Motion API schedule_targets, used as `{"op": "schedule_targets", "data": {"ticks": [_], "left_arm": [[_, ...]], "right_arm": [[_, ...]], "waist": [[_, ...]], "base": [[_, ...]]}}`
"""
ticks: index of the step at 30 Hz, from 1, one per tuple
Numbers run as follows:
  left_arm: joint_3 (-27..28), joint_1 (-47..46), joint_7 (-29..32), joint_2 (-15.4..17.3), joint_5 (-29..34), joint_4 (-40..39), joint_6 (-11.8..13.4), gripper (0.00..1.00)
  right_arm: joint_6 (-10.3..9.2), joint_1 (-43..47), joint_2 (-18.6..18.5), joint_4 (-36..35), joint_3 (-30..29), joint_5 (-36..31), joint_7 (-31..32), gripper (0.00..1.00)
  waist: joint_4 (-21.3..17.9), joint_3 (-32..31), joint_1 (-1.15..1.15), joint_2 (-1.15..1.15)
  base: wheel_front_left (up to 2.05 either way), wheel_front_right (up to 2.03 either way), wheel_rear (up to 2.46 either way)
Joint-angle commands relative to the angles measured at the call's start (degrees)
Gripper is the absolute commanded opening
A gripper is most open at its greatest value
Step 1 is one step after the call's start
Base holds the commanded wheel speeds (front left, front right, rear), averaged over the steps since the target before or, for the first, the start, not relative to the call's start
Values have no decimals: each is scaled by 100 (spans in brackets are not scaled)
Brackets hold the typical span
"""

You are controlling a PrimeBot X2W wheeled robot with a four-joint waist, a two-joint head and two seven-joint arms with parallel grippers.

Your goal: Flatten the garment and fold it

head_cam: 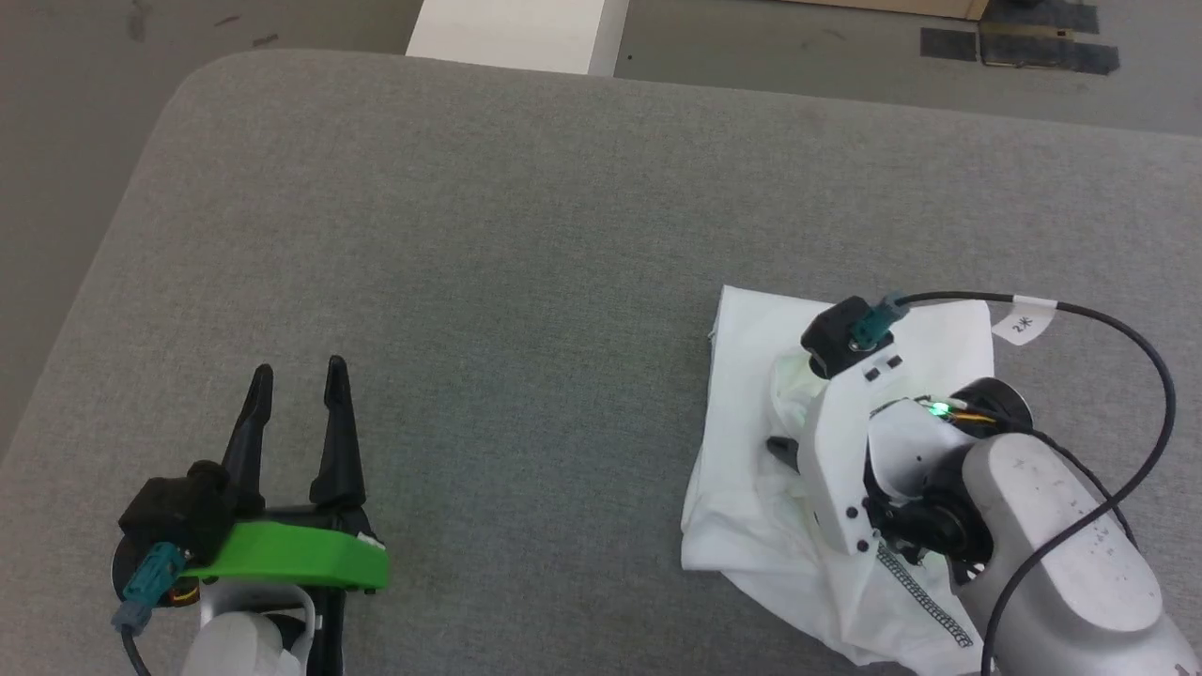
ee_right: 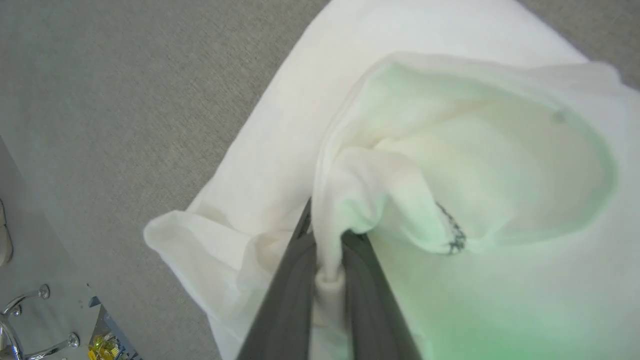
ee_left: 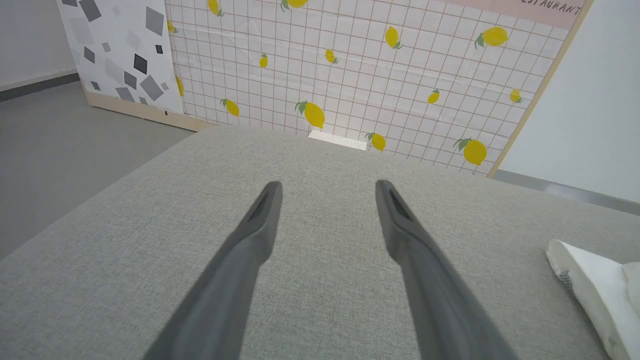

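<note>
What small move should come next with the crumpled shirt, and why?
Probably lift the right tool, shut on a fold of the white shirt, so the cloth hangs loose; the open left tool, apart over the grey fabric surface, could then take another edge.

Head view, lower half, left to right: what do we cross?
left gripper, open → bare grey table → bunched white garment → right arm's pale forearm
</note>
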Motion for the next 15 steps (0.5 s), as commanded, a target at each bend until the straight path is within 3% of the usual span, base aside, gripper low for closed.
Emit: {"op": "schedule_targets", "data": {"ticks": [1,2,3,15], "left_arm": [[17,-83,-26,-29,-59,17,-10,100],[27,-87,-26,-37,-61,17,-11,100],[34,-90,-26,-43,-60,17,-12,100],[74,-61,-26,-39,-14,66,-46,100]], "right_arm": [[-9,-72,30,107,55,-58,-89,13],[-9,-100,30,128,124,-65,-143,50],[-9,-132,30,121,176,-67,-195,100],[-9,-657,155,-512,1099,134,-788,100]], "waist": [[26,9,0,0],[33,11,0,0],[34,14,0,0],[-213,-124,0,0]], "base": [[0,0,0],[0,0,0],[0,0,0],[0,0,0]]}}
